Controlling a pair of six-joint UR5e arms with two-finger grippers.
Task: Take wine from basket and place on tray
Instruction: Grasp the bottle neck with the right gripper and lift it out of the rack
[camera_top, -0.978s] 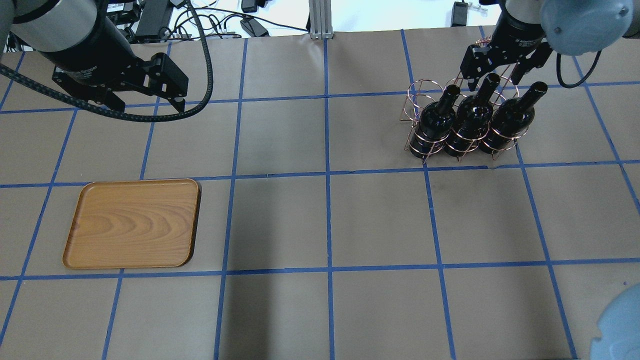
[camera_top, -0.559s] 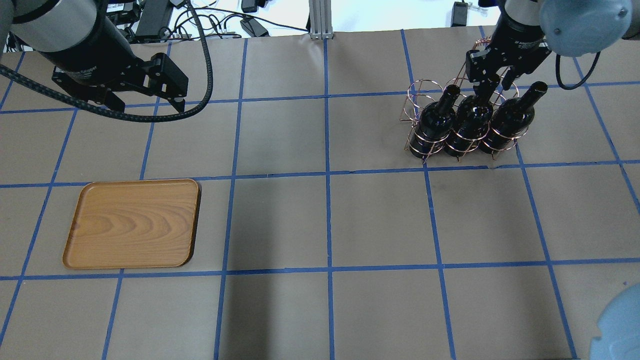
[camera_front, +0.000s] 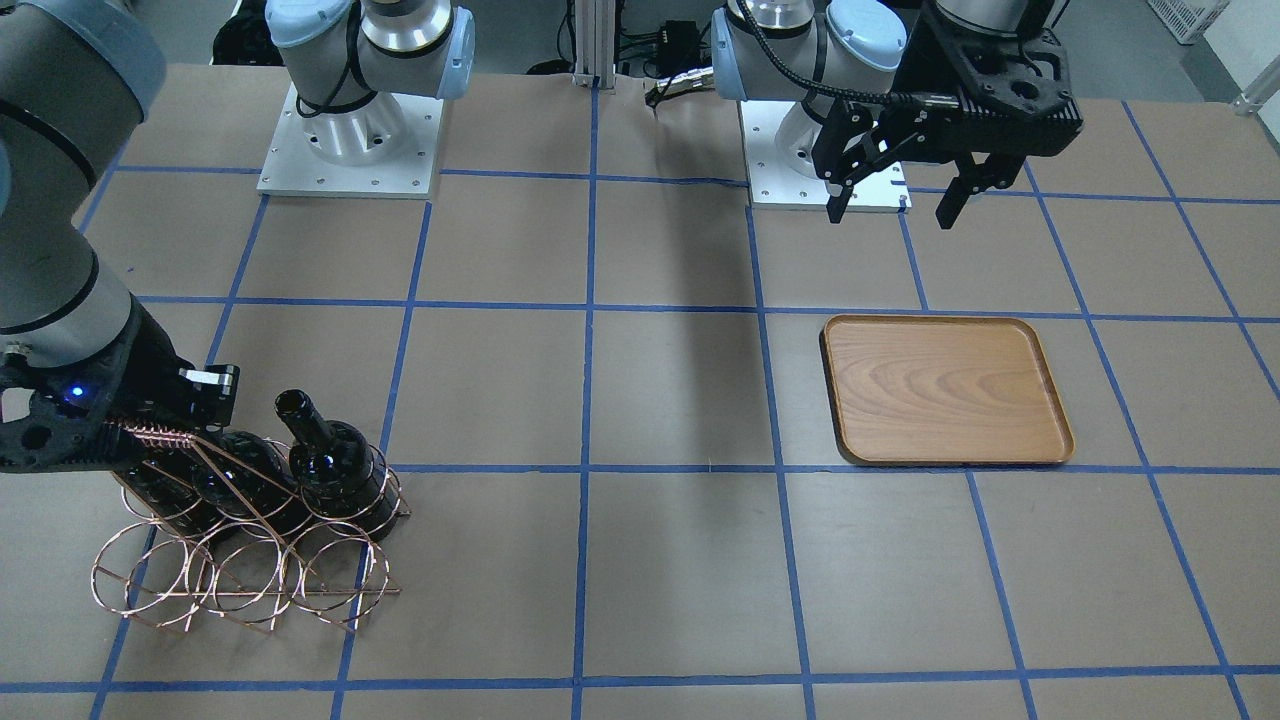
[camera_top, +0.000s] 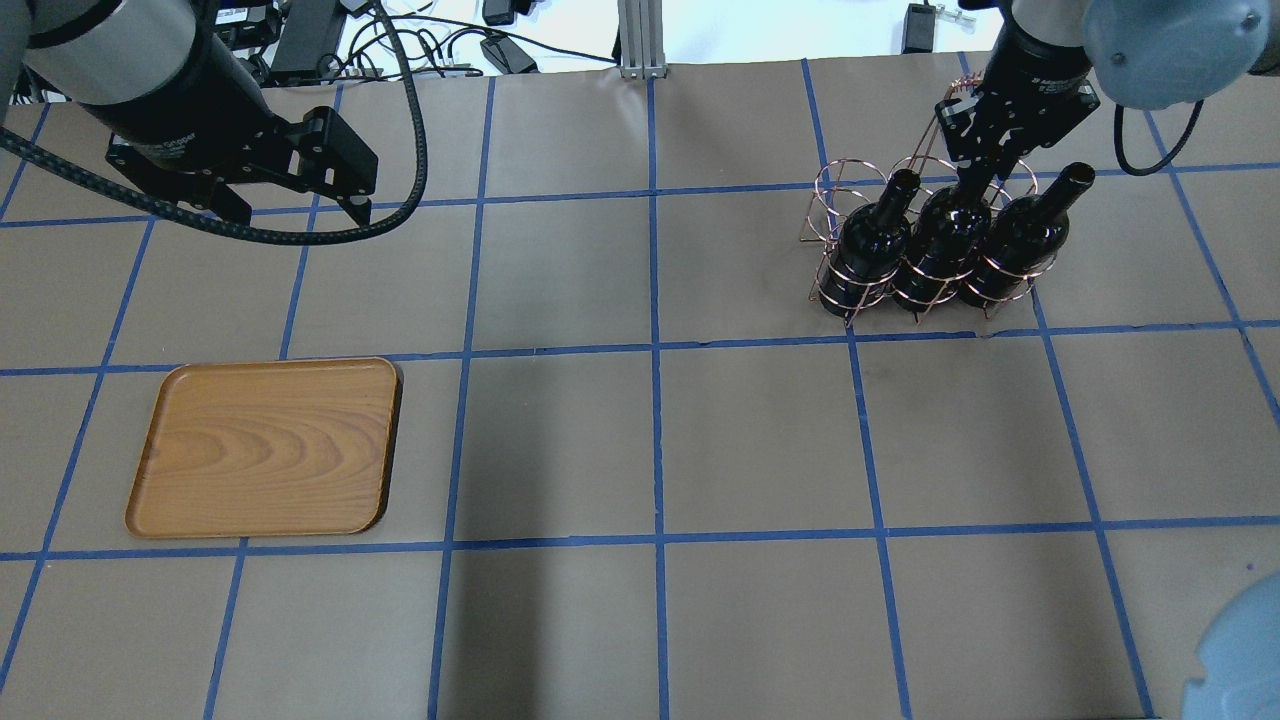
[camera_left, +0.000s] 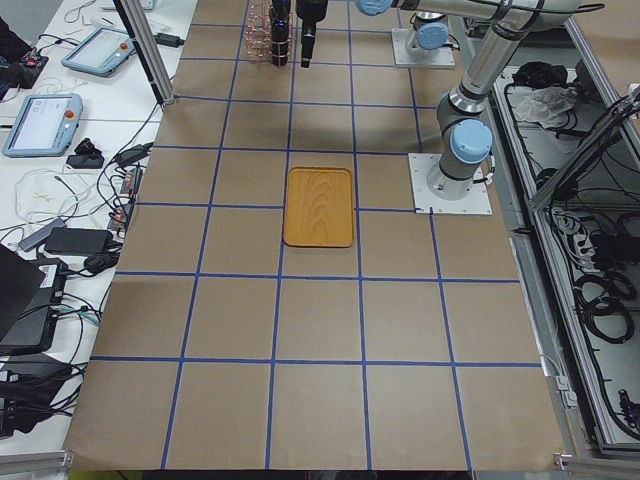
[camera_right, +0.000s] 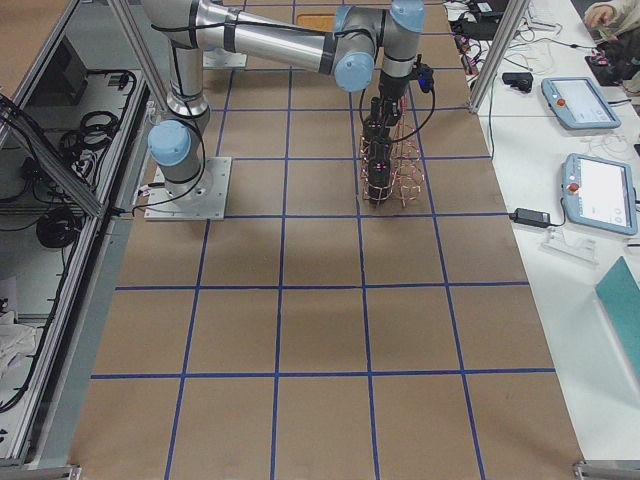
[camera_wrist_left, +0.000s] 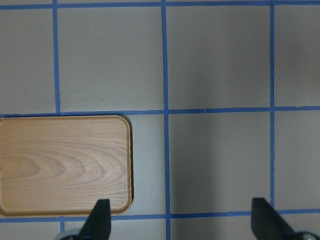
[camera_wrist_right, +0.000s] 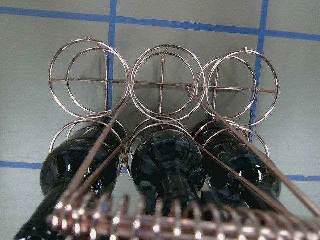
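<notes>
lifting the middle wine (camera_top: 940, 240) cleanly means drawing it straight along its neck, as it stands in the basket (camera_top: 835, 190) between two other bottles (camera_top: 868, 245), close to the coiled handle (camera_wrist_right: 165, 222). your right gripper (camera_top: 972, 172) looks pinched narrow on that neck; the tray (camera_top: 265, 445) lies well apart, the left gripper (camera_front: 889, 215) hanging wide open on that side.

Glossy dark glass wine (camera_top: 945, 238), shiny copper-toned wire basket (camera_wrist_right: 162, 84), smooth grained wooden tray (camera_top: 265, 447), matt brown paper table (camera_top: 560, 440)
</notes>
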